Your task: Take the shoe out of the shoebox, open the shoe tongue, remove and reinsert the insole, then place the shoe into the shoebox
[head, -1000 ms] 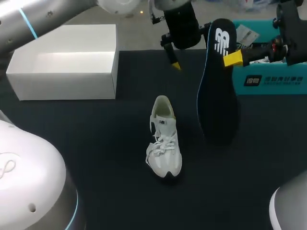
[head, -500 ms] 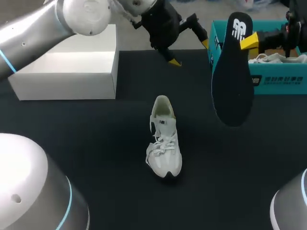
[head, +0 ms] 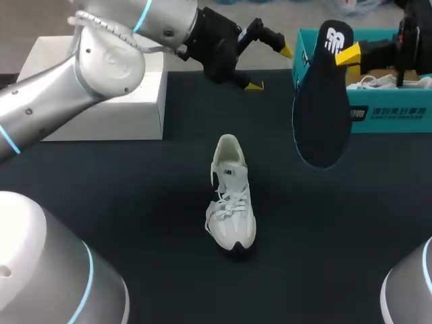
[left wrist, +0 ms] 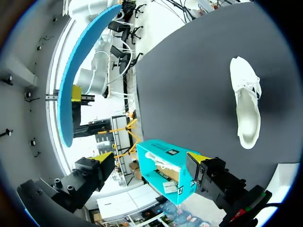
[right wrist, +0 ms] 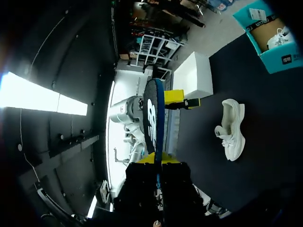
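1. Head view: the right tool point(head: 345, 55) clamps a dark, blue-edged foam insole point(head: 322, 108) aloft beside the teal cardboard shoebox point(head: 388, 116); the white lace-up sneaker point(head: 231, 202) lies on the dark counter point(head: 135, 202).
2. Left wrist view: the left tool point(left wrist: 150, 158) gapes wide, holding nothing.
3. Right wrist view: the insole point(right wrist: 155, 118) stands edge-on in the tool's grip.

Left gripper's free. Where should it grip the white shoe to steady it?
Probably the heel collar of the white shoe, from above: it stands upright on its sole, mouth facing up, heel end nearest the open left gripper.
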You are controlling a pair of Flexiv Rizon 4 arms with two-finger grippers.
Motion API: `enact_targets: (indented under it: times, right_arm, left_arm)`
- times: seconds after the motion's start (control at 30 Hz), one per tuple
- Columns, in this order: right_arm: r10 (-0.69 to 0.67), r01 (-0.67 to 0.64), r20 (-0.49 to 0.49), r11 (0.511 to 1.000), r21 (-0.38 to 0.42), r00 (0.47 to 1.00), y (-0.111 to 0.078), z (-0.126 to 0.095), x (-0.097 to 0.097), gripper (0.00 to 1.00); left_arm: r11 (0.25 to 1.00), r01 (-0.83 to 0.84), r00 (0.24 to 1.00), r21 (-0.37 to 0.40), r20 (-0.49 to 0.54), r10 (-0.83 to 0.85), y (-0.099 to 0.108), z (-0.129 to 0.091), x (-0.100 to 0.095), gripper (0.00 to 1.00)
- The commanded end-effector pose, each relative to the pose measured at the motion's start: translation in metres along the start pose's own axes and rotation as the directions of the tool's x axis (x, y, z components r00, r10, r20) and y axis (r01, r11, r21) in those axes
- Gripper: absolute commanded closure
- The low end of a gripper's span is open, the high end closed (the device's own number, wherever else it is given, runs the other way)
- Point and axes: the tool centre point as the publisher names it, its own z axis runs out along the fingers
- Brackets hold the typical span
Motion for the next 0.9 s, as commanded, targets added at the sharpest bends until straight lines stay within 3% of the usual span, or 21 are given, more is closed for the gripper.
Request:
enact_targets:
  times: [0.03, 0.23, 0.4, 0.53, 0.7, 0.9]
  right_arm:
    - [0.140, -0.138, -0.020, 0.988, 0.069, 0.990, 0.039, 0.014, -0.005, 1.00]
    - [0.179, -0.174, -0.040, 0.979, 0.102, 0.983, 0.069, 0.013, -0.011, 1.00]
    - [0.184, -0.181, -0.012, 0.973, 0.146, 0.983, 0.078, 0.013, -0.017, 1.00]
    - [0.184, -0.184, 0.020, 0.964, 0.192, 0.983, 0.084, 0.024, -0.020, 1.00]
    - [0.216, -0.214, 0.017, 0.949, 0.231, 0.976, 0.094, 0.046, -0.022, 1.00]
    - [0.270, -0.263, 0.000, 0.939, 0.221, 0.963, 0.104, 0.063, -0.025, 1.00]
  left_arm:
    - [0.992, -0.013, 0.981, -0.129, 0.190, 0.038, -0.021, -0.013, -0.004, 0.00]
    - [0.991, 0.012, 0.961, -0.133, 0.276, 0.026, -0.026, -0.034, -0.003, 0.00]
    - [0.992, 0.027, 0.931, -0.122, 0.365, 0.019, -0.030, -0.058, -0.007, 0.00]
    - [0.994, 0.002, 0.916, -0.107, 0.399, 0.041, -0.036, -0.069, -0.022, 0.00]
    - [0.994, -0.062, 0.897, -0.093, 0.432, 0.096, -0.042, -0.066, -0.040, 0.00]
    - [0.991, -0.094, 0.886, -0.092, 0.446, 0.126, -0.041, -0.050, -0.044, 0.00]
